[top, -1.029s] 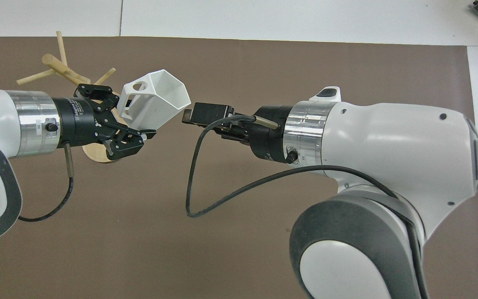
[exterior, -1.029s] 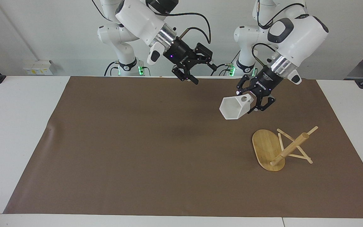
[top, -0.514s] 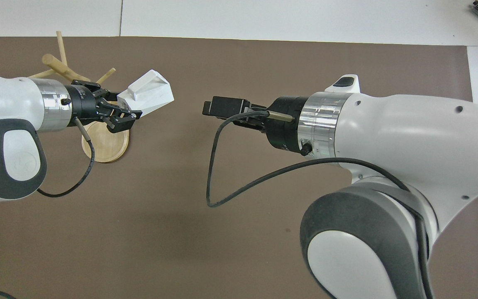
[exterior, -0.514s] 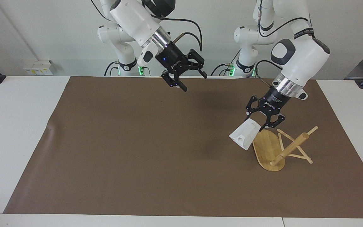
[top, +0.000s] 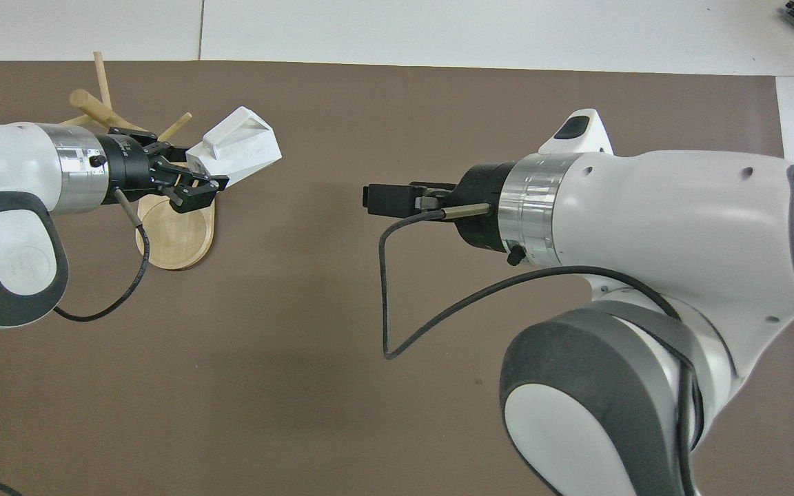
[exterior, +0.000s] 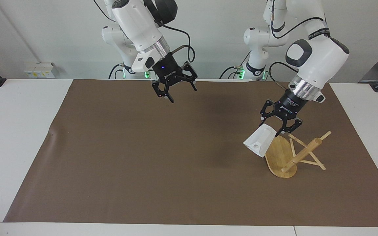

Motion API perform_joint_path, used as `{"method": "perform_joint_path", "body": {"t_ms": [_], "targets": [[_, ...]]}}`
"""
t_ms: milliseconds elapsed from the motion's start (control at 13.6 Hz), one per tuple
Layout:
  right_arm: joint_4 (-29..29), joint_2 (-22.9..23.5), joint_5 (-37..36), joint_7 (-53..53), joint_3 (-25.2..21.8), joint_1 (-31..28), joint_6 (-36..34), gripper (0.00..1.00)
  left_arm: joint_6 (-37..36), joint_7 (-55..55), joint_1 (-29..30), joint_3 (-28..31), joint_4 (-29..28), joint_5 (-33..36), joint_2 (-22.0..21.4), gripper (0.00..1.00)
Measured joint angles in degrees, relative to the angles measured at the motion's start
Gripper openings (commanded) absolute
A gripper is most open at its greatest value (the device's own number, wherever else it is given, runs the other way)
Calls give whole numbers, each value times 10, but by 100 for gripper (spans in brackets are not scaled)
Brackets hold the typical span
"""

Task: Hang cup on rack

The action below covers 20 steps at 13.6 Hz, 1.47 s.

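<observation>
My left gripper (exterior: 272,130) (top: 204,189) is shut on the white faceted cup (exterior: 258,143) (top: 238,143). It holds the cup tilted, well above the mat, near the rack (exterior: 278,156) (top: 175,238). The round hole of the cup's handle faces the facing view. The cup does not touch the base. The bamboo rack stands upright toward the left arm's end, its post (exterior: 302,154) (top: 94,107) pointing up and its pegs sticking out clear of the mat. My right gripper (exterior: 179,93) (top: 383,200) hangs open and holds nothing, over the mat.
A brown mat (exterior: 149,157) (top: 266,386) covers most of the white table (exterior: 15,131). A crease lifts the mat's edge at the right arm's end. The right arm's cable (top: 397,324) loops below its wrist.
The left gripper has carried the cup down and toward the rack, tilting it on the way. The right gripper has drawn back toward its own base and turned to point downward.
</observation>
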Motion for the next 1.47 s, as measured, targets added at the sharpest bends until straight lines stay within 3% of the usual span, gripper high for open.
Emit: {"method": "perform_joint_path", "body": {"t_ms": [294, 588, 955, 1470], "targets": [[2, -3, -68, -48, -3, -48, -68, 100, 13, 2, 22, 1, -54, 3, -67, 0], [2, -3, -136, -92, -5, -94, -102, 100, 76, 2, 29, 0, -143, 3, -117, 0], [3, -6, -198, -92, -5, -122, -140, 100, 101, -3, 54, 1, -160, 3, -123, 0], [3, -7, -199, -91, -6, -190, -162, 100, 111, -28, 65, 1, -160, 3, -123, 0]]}}
